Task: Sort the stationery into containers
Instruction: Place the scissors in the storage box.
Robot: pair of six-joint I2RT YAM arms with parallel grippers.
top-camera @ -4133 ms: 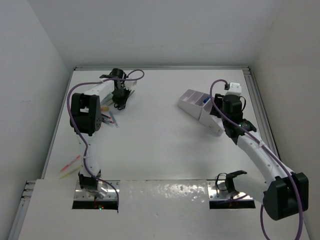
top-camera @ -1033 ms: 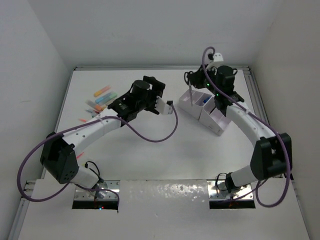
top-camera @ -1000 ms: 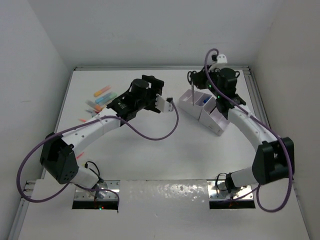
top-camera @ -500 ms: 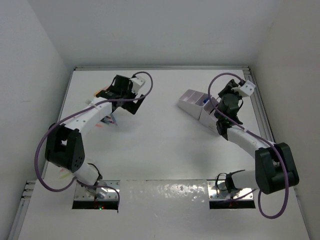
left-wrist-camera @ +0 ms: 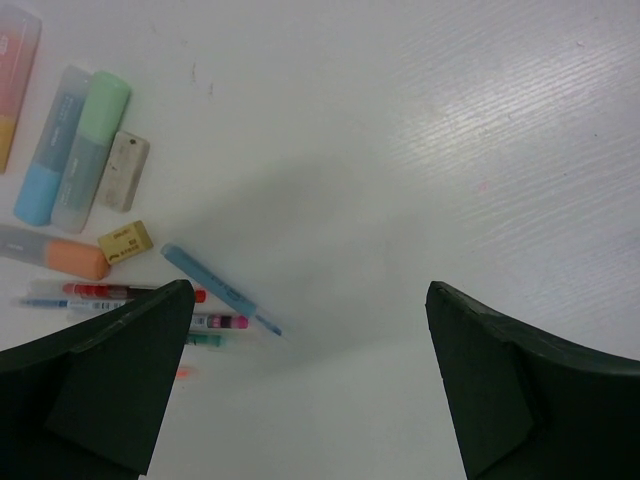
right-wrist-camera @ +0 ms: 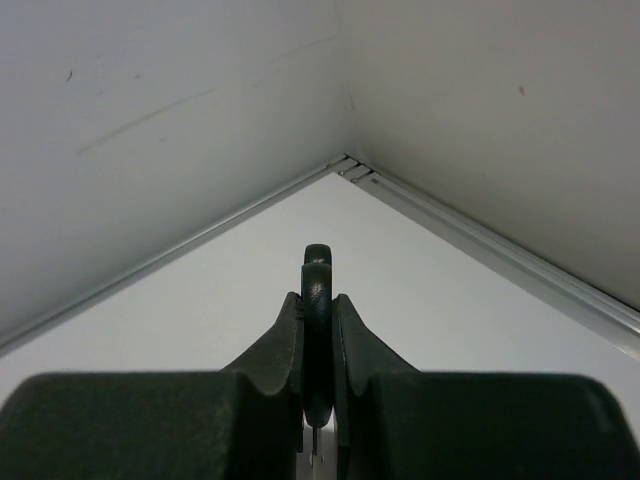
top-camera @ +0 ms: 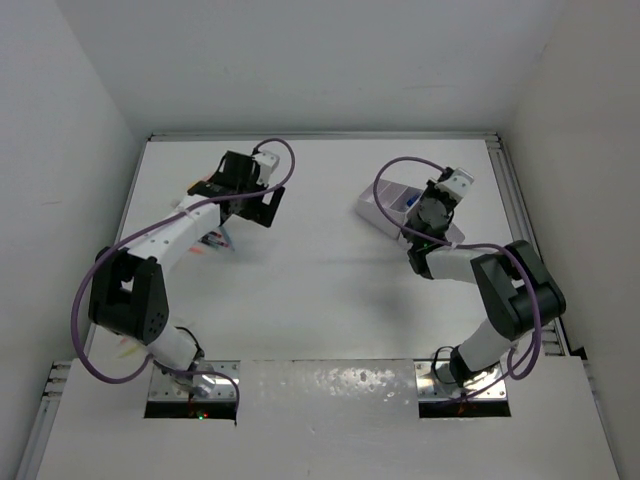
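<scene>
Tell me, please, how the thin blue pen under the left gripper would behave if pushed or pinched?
The blue pen looks slim and round, so a sideways push would probably roll it on the smooth table. It seems rigid and light. Lying flat, it could slip from the left gripper unless pinched squarely across its barrel.

From above, the right arm [top-camera: 445, 258] covers only the right part of the organiser [top-camera: 378, 201]. In the left wrist view a finger [left-wrist-camera: 110, 390] hides the pens' [left-wrist-camera: 110, 293] ends and the edge cuts a pale orange marker [left-wrist-camera: 15, 80]. What dark piece [right-wrist-camera: 318, 262] the right gripper [right-wrist-camera: 318, 300] pinches, we cannot tell.
</scene>
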